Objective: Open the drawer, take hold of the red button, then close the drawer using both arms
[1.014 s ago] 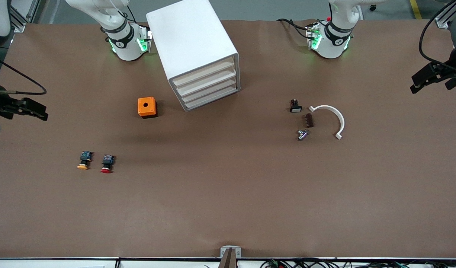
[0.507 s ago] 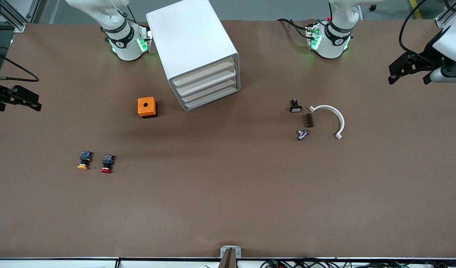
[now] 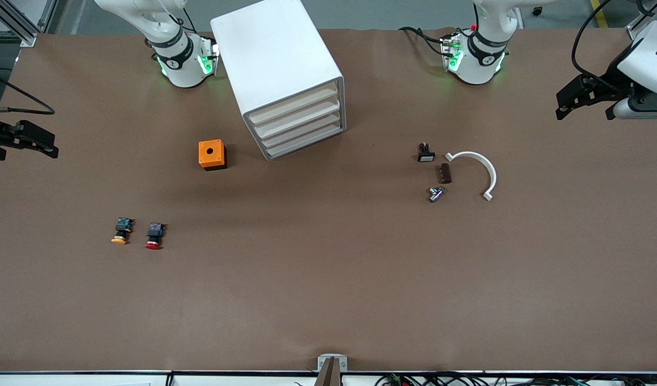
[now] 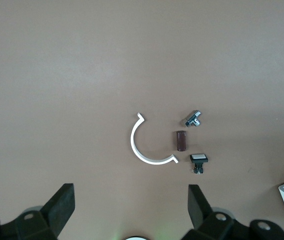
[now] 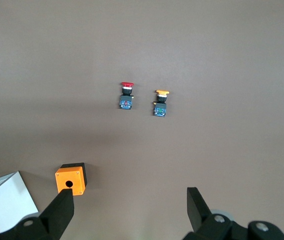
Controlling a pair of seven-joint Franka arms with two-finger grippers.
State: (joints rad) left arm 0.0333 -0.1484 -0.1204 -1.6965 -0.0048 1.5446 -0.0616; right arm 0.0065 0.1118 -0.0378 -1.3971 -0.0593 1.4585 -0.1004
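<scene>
Plainly, nothing on the table (image 3: 328,300) has been touched; only the arms have moved over the last second. The left arm (image 3: 647,69) has swung in from the table's edge at its own end and carried the left gripper (image 3: 575,99) inward, while the right gripper (image 3: 31,142) has drawn slightly outward at the other end; both hang over bare table with fingers apart and empty. My reading is that this is early positioning and no step of the task is begun. The cabinet (image 3: 277,64) stands between the two bases with all four trays flush, so the drawer (image 3: 301,136) is shut. The orange cube (image 3: 211,154) sits beside the cabinet, toward the right arm's end. The white arc (image 3: 481,166) lies toward the left arm's end with three small parts beside it. The button (image 3: 155,236) lies nearer the camera than the cube, just beside its yellow twin (image 3: 121,231). Much of both arms is cut off by the frame edges, and which tray is meant cannot be told.
</scene>
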